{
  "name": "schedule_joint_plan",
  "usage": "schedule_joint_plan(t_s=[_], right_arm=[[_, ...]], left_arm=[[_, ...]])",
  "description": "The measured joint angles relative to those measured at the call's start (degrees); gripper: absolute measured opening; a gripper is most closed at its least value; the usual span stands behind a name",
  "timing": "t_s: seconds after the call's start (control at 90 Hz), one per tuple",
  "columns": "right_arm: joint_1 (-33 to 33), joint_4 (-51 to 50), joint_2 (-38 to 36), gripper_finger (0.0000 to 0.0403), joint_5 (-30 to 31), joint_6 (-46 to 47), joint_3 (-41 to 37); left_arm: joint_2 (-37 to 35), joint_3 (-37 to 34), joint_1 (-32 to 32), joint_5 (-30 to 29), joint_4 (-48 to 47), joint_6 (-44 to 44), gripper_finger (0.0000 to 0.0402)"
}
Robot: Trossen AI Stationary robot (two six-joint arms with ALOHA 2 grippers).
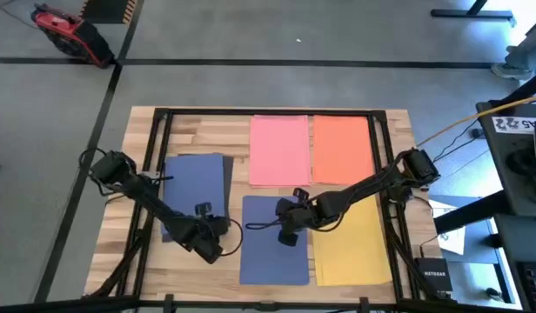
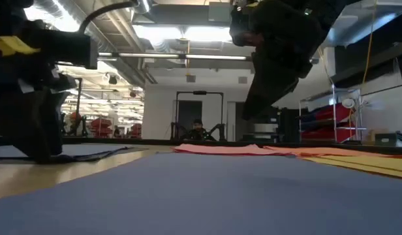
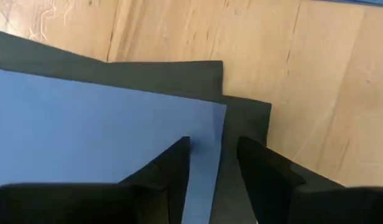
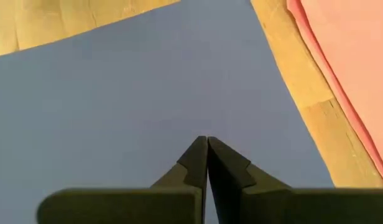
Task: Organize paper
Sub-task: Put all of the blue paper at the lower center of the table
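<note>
A: On the wooden surface [image 1: 207, 130], far side: pink sheet [image 1: 279, 149] left, orange sheet [image 1: 342, 149] right, lying side by side. Near side: blue sheet [image 1: 274, 248] at centre, yellow sheet [image 1: 353, 243] just right of it.

B: And at the left?

A: A second blue sheet [image 1: 194, 183] lying on black paper [image 3: 241, 118], whose edges show past the blue corner.

B: Left pincer?

A: Left pincer [image 3: 213, 162] sits low at that stack's near right corner, fingers narrowly parted astride the blue sheet's edge; contact unclear.

B: Right pincer?

A: Right pincer [image 4: 207, 155] is over the central blue sheet's far end, fingertips pressed together, gripping nothing.
</note>
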Motion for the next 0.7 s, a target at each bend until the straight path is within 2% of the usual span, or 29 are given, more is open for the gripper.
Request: schedule_joint_plan(t_s=[0.222,0.422,0.7], right_arm=[[0.0,0.1,0.0,0.0001,0.2,0.0,0.0],[0.0,0.1,0.0,0.0001,0.9,-0.1,0.0],[0.0,-0.4,0.0,0.0001,1.0,-1.0,0.0]], left_arm=[[-1.8,0.2,0.0,2.8,-2.9,-0.7,0.0009],[-4.2,0.2,0.0,5.0,-3.9,-1.7,0.0001],[-10.5,2.2,0.0,5.1,-2.7,-1.7,0.0]])
